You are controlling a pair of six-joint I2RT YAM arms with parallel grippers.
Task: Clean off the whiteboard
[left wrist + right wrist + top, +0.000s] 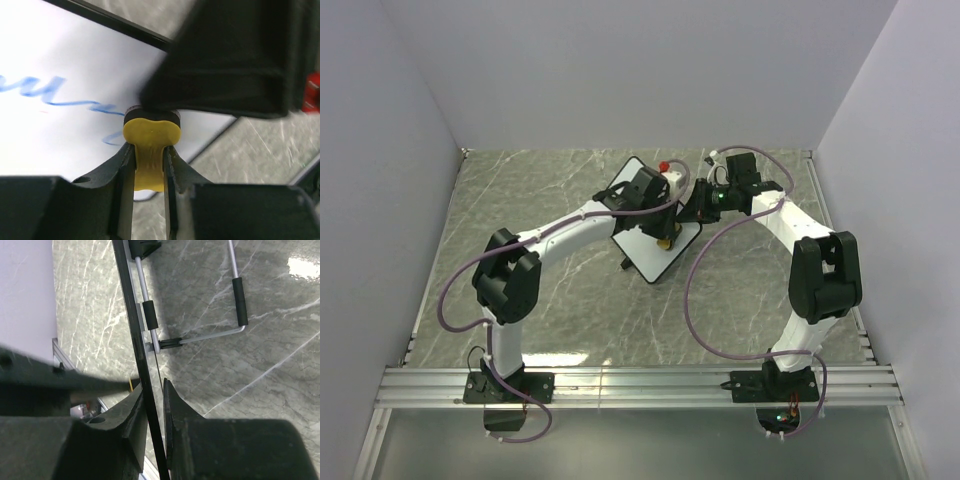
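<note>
The whiteboard (655, 253) is a small white board with a thin black edge, held tilted above the marble table. Blue scribbled writing (35, 87) shows on it in the left wrist view. My left gripper (150, 155) is shut on a yellow eraser (150, 135), whose dark pad presses on the board face by the blue line. In the top view the left gripper (665, 238) is over the board. My right gripper (692, 212) is shut on the board's black edge (135, 330) at its right side; in its own view the right gripper (154, 405) clamps that edge.
A red part sits on top of my left arm's wrist. The board's wire stand with black sleeves (240, 300) hangs over the marble. White walls enclose the table on three sides. An aluminium rail (640, 385) runs along the near edge.
</note>
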